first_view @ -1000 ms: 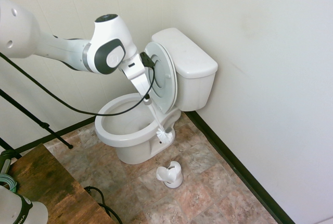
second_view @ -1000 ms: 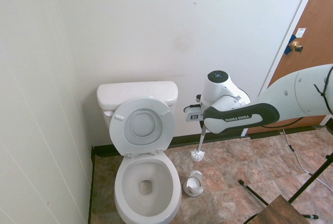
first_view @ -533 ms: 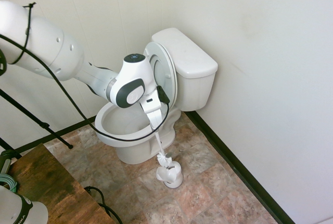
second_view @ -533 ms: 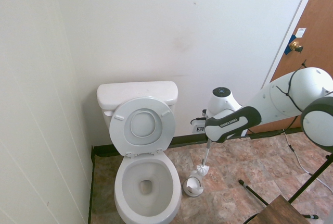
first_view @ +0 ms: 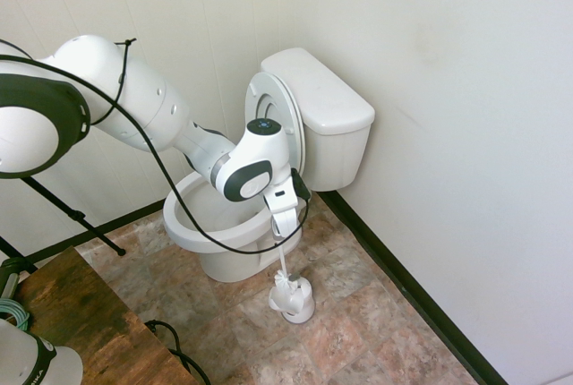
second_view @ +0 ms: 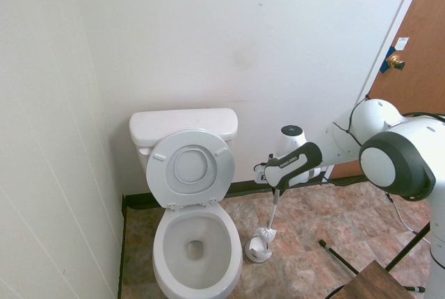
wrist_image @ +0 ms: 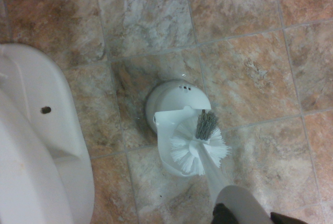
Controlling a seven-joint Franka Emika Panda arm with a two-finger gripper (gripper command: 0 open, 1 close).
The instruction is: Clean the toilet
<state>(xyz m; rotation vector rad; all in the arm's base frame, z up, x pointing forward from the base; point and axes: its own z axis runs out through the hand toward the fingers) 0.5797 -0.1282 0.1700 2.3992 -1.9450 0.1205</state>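
White toilet point(first_view: 242, 224) lid up, end effector point(first_view: 283, 235) clamped on brush point(first_view: 285, 285), bristles over holder point(first_view: 295, 303), tiled floor point(first_view: 358, 313).

The room is evenly and brightly lit, with only soft shadows cast. Walls are bowed slightly by wide-angle distortion. The wrist view is rendered soft and slightly blurred throughout.

Arm point(first_view: 134, 107): white, reaching in from the left edge of the first exterior view, from the right in the second; bent sharply at the elbow, forearm sloping down.
Wrist point(first_view: 255, 161): low, turned so the hand aims straight at the floor.
Hand point(first_view: 283, 240): fingers shut tight on a thin white brush handle point(second_view: 272, 208), held upright.
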